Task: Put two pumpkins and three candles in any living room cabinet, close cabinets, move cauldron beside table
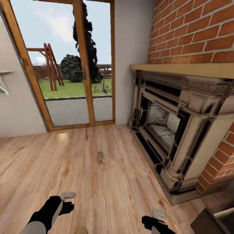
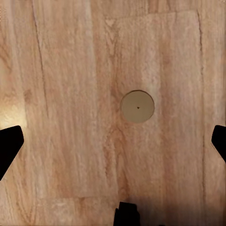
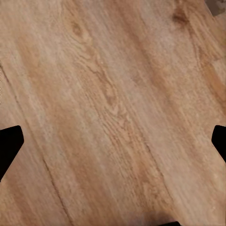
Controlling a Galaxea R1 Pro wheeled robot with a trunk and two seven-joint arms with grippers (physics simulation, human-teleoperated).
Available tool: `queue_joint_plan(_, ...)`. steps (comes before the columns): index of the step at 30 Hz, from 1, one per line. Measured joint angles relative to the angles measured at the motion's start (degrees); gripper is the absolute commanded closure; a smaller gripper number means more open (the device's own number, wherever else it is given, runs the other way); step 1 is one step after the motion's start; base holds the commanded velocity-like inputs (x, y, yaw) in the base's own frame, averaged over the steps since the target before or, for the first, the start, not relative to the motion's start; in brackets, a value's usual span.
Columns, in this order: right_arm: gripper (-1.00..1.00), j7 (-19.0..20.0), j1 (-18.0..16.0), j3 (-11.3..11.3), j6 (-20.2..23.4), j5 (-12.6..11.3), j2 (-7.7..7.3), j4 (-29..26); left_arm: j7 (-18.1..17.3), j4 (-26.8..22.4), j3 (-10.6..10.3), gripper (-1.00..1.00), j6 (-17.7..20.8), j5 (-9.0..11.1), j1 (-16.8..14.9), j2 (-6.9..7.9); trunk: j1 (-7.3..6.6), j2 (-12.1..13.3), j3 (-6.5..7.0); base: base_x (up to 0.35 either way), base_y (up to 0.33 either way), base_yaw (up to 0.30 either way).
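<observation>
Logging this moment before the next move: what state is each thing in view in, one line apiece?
Candle: upright on the wood floor, apart from both grippers.
Candle under the left gripper: upright on the floor, seen from straight above, untouched.
Left gripper: open, empty, hovering over the floor.
Right gripper: open, empty, above bare floorboards.
Glass door: shut.
Fireplace: unlit.

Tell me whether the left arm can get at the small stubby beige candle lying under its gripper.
Probably yes: the stubby beige candle stands alone on the bare wooden floor, between the spread fingers of the left gripper, with nothing around it.
</observation>
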Motion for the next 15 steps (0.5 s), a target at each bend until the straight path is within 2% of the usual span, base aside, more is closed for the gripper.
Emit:
queue_joint_plan(10, -1.0, 0.0, 0.0, 0.0, 0.0, 0.0, -0.02, 0.0, 0.0, 0.0, 0.1, -1.0, 0.0, 0.0, 0.0, 0.0, 0.0, 0.0, 0.0, 0.257, -0.218, 0.284)
queue_joint_plan(15, -1.0, 0.0, 0.0, 0.0, 0.0, 0.0, 0.0, 0.0, 0.0, 0.0, 0.1, -1.0, 0.0, -0.1, 0.0, 0.0, 0.0, 0.0, 0.0, 0.129, -0.133, 0.287)
